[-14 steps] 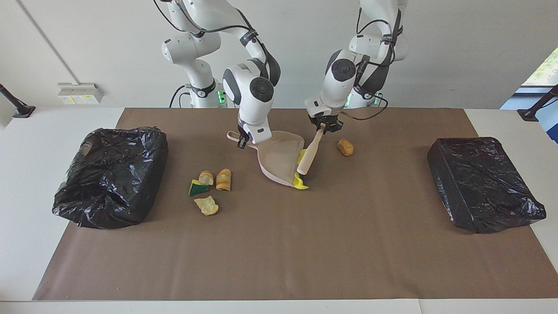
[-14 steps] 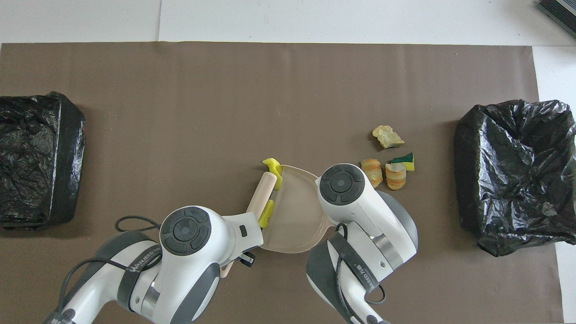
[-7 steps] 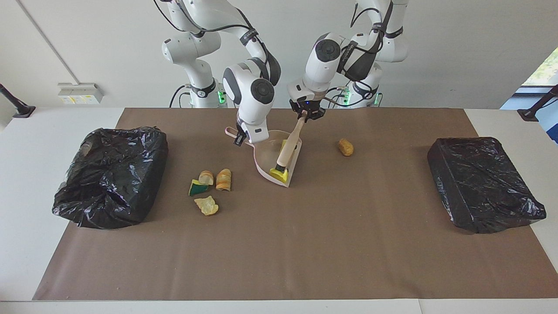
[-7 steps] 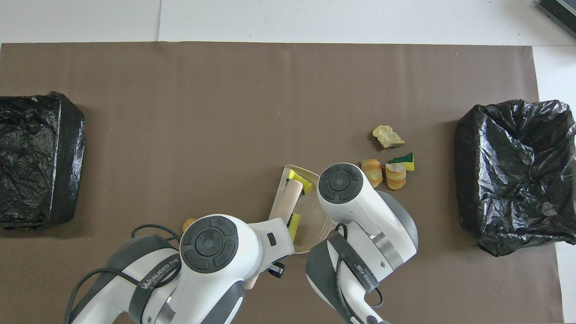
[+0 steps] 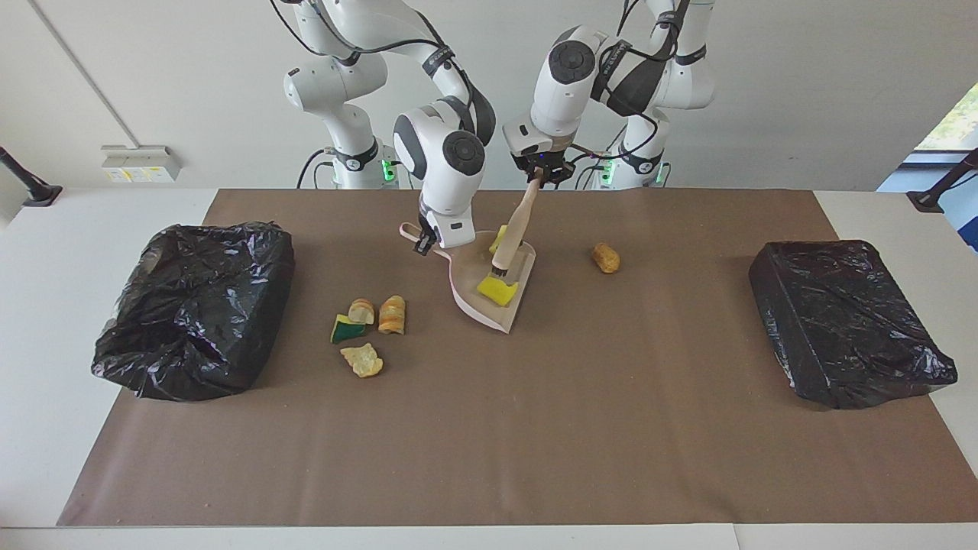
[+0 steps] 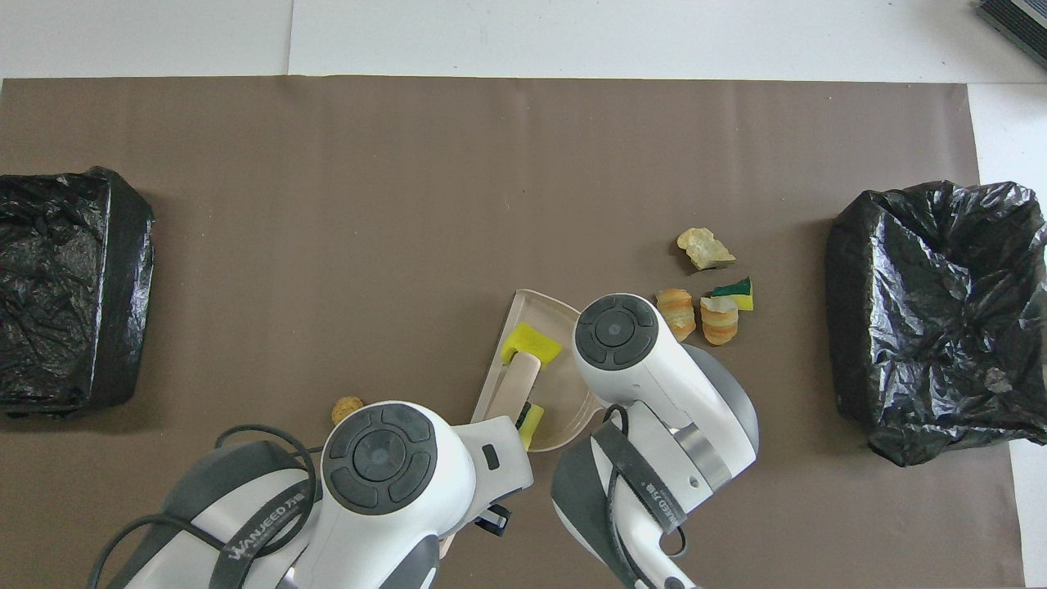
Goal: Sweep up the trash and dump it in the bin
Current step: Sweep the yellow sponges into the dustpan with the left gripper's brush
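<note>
Right tool (image 5: 428, 238) clamped on the handle of the dustpan (image 5: 467, 296), at the pan's end nearest the robots. Left tool (image 5: 539, 177) up over the pan's back edge, closed on the top of the brush (image 5: 514, 229); bristles down inside the pan.

Two pieces of yellow foam (image 5: 497, 290) in the pan, one at the bristles, one up by the back wall. Probably very light and springy; best pushed by the brush rather than pinched, likely to bounce or roll off the lip if the pan tips forward.

Brown lump (image 5: 606, 257) alone on the tabletop, toward the left arm's end, well apart from the pan.

Cluster of four scraps (image 5: 368, 330) farther out, toward the right arm's end (green-and-yellow sponge wedge among them). Soft, no grip needed.

Two black-bagged bins, one (image 5: 191, 305) just beside the cluster, the other (image 5: 848, 321) at the left arm's end. Nothing between pan and cluster; crumpled bag rim may snag the pan when dumping.
</note>
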Robot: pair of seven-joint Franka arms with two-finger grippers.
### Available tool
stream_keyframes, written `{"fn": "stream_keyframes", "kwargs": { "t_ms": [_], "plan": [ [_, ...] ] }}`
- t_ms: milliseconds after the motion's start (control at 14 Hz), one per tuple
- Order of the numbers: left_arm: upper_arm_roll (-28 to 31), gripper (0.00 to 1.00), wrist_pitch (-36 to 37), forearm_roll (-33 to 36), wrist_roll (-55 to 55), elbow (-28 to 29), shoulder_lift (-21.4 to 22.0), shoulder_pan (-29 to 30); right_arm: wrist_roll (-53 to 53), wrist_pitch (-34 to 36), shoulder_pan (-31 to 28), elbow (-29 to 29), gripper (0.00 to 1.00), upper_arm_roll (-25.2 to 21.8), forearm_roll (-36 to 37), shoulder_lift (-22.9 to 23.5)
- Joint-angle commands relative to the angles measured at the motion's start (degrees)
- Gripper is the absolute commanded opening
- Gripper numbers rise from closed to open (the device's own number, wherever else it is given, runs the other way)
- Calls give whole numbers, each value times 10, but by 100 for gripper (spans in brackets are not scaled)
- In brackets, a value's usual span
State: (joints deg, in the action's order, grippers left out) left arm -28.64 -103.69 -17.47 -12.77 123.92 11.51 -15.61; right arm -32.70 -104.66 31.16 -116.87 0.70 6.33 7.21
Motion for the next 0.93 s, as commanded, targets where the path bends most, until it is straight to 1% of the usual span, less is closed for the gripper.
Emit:
{"fn": "stream_keyframes", "kwargs": {
  "t_ms": [0, 72, 143, 358, 502, 645, 788, 860],
  "plan": [
    [4, 0, -85, -11, -91, 57, 24, -45, -16, -13, -4, -1, 0, 3, 0, -2],
    [6, 0, -132, -11, -142, 68, 23, -47, -58, -30, -5, -5, 0, 2, 9, -2],
    [7, 0, -166, -10, -173, 66, 17, -43, -84, -49, -7, -18, 0, 2, 9, -3],
    [8, 0, -208, -8, -187, 48, 11, -22, -85, -56, -8, -24, 0, 2, 9, -5],
    [8, 0, -214, -7, -187, 26, 8, -8, -85, -56, -8, -24, 0, 2, 9, -5],
    [10, 0, -230, -7, -186, 25, 8, -2, -84, -55, -8, -24, 0, 2, 8, -6],
    [10, 0, -214, -6, -184, 13, 16, 9, -84, -55, -8, -24, 0, 2, 8, -6],
    [12, 0, -193, -6, -185, 11, 17, 11, -83, -55, -8, -24, 0, 2, 6, -6]
  ]
}}
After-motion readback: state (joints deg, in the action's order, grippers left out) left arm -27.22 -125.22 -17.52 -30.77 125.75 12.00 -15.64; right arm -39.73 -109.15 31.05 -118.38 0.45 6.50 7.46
